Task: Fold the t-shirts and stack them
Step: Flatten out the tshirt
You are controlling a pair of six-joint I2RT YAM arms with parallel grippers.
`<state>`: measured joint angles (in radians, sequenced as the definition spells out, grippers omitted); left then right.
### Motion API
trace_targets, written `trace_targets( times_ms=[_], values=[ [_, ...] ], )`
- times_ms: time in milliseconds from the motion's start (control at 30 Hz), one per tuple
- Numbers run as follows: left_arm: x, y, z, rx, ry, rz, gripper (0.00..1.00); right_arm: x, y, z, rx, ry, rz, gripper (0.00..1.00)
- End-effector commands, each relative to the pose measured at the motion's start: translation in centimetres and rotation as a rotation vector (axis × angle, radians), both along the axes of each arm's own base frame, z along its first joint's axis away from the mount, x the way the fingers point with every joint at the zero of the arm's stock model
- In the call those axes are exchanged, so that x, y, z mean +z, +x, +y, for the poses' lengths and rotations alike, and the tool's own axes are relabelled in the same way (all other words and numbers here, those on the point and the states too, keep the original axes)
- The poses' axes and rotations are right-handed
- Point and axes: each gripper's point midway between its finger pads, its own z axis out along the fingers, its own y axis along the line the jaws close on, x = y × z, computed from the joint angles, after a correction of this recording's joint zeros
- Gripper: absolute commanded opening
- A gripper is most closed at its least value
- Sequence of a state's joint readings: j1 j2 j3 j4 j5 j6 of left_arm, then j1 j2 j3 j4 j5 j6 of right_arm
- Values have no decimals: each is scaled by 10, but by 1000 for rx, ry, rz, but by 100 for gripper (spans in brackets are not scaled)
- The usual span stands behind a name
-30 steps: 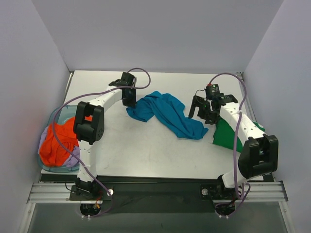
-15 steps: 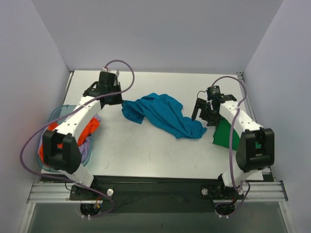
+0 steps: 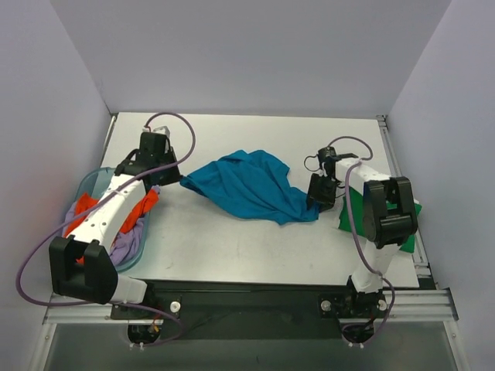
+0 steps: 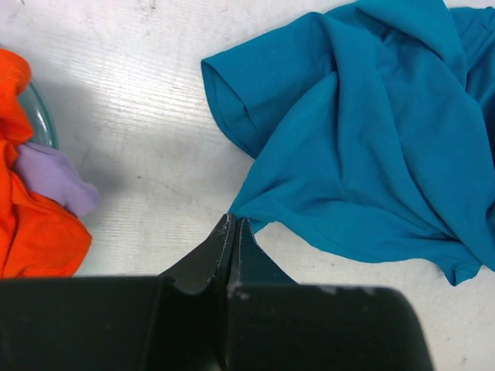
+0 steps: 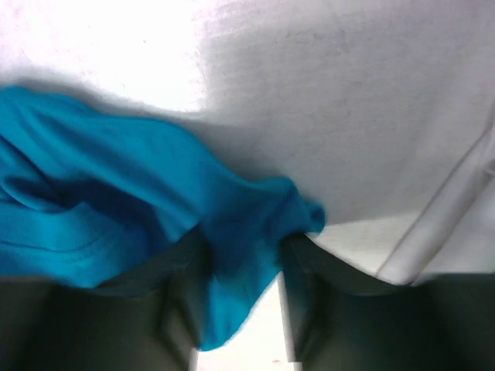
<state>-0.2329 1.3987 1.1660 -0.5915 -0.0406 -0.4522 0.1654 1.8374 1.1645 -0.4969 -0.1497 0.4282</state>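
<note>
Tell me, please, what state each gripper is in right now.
Left gripper: shut on the teal t-shirt.
Right gripper: straddling that shirt; grip cannot be told.

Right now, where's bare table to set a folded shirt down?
Bare table runs along the near edge, between the basket and the green shirt, in front of the teal shirt. The far strip behind it is free too. Left and right sides are crowded.

White arms (image 3: 108, 207), black joints (image 3: 390, 210), purple cables (image 3: 176, 124); black left pincer (image 4: 233, 222), black right pincer (image 5: 241, 255).
</note>
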Motion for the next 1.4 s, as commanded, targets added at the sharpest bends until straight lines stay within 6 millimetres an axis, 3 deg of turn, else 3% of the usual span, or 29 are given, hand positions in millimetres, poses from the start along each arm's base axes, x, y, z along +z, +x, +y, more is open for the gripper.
trace_targets(
  times_ms=[0, 33, 100, 133, 200, 333, 433, 567, 633, 700, 733, 800, 833, 967, 1000, 1133, 1367],
  values=[
    [49, 16, 11, 41, -19, -128, 0, 6, 12, 9, 36, 26, -5, 32],
    [55, 16, 19, 52, -2, -139, 0, 10, 11, 8, 33, 20, -2, 0],
    [81, 19, 32, 86, 26, -208, 0, 30, 14, 3, 17, -4, -50, 0],
    [95, 16, 42, 107, 37, -251, 0, 40, 7, -1, 13, -18, -34, 0],
    [114, 14, 55, 144, 58, -306, 0, 76, 9, -5, 4, -35, -105, 0],
    [152, -6, 81, 213, 89, -415, 0, 141, -15, -18, -11, -63, -182, 0],
    [168, -23, 101, 271, 122, -461, 0, 173, -29, -22, -22, -68, -204, 0],
    [171, -35, 118, 300, 163, -472, 0, 192, -32, -16, -33, -31, -216, 1],
    [163, -32, 120, 287, 172, -446, 0, 193, -19, -13, -13, -24, -226, 7],
    [152, -25, 121, 270, 154, -413, 0, 186, 7, -14, -4, -46, -207, 24],
    [140, -16, 122, 265, 146, -379, 0, 173, 20, -13, -2, -53, -170, 40],
    [132, -6, 112, 215, 112, -357, 0, 172, 39, -13, -4, -64, -182, 52],
    [122, 2, 109, 200, 100, -329, 0, 161, 43, -11, 3, -63, -153, 57],
    [101, 14, 97, 150, 54, -282, 0, 129, 32, -3, 27, -42, -100, 57],
    [96, 15, 93, 131, 39, -271, 0, 109, 15, 0, 39, -21, -43, 54],
    [86, 14, 90, 124, 26, -243, 0, 79, -10, 9, 55, 31, 4, 49],
    [67, 4, 87, 113, 13, -195, 0, 57, -18, 36, 130, 90, 11, 47]
  ],
)
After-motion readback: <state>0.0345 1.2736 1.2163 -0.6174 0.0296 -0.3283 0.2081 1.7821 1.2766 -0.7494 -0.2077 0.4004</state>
